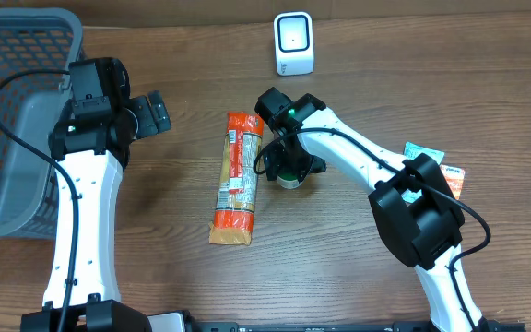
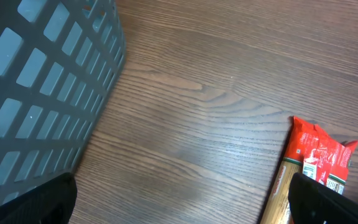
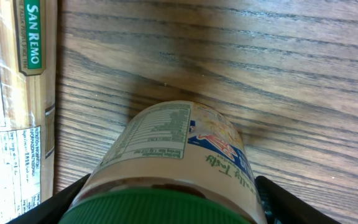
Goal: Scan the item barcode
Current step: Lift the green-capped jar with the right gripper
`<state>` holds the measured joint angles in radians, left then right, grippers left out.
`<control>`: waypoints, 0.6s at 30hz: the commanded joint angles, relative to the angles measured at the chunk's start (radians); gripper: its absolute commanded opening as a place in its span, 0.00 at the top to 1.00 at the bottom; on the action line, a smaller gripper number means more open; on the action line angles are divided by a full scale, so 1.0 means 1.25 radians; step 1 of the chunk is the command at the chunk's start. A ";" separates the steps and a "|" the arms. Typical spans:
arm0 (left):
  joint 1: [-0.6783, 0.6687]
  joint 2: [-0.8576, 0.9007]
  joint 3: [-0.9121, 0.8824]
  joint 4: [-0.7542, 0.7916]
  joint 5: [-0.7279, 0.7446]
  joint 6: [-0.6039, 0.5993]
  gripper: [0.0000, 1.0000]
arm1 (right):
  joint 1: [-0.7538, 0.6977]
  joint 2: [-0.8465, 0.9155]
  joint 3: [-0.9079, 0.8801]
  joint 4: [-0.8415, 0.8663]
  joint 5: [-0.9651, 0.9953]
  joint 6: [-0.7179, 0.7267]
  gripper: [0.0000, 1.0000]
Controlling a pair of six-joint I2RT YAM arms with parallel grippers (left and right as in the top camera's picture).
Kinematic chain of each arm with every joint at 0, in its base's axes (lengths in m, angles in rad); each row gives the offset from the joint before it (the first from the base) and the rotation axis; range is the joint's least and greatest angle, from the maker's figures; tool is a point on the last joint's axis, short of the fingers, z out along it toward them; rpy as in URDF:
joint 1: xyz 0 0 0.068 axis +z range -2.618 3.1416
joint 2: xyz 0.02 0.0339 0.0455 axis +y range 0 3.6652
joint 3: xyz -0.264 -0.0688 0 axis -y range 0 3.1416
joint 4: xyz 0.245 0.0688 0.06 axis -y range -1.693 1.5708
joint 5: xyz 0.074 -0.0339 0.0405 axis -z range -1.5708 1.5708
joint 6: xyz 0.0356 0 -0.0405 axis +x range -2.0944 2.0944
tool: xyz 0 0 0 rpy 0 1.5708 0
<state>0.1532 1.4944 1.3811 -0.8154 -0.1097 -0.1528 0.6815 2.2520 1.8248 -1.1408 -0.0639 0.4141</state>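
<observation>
A green-lidded, pale-labelled jar (image 3: 173, 143) is seen on the desk (image 1: 182, 277), well apart from the upright white scanner (image 1: 294, 42).

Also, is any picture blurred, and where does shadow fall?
Overhead: sharp, evenly lit, the scanner face glaring white. Left wrist: the basket looks soft. Right wrist: a dark shadow lies on the table behind the jar, whose green lid is blurred.

A shop checkout bench: barcode scanner (image 1: 293, 43), grey basket (image 1: 26, 16), packaged pasta (image 1: 236, 180).
</observation>
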 commanded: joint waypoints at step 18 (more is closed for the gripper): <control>0.002 0.008 0.008 0.003 -0.004 0.015 0.00 | 0.003 -0.107 0.009 -0.031 0.071 0.003 0.60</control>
<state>0.1532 1.4944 1.3811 -0.8154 -0.1097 -0.1528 0.6815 2.2395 1.8252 -1.1751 -0.0174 0.4149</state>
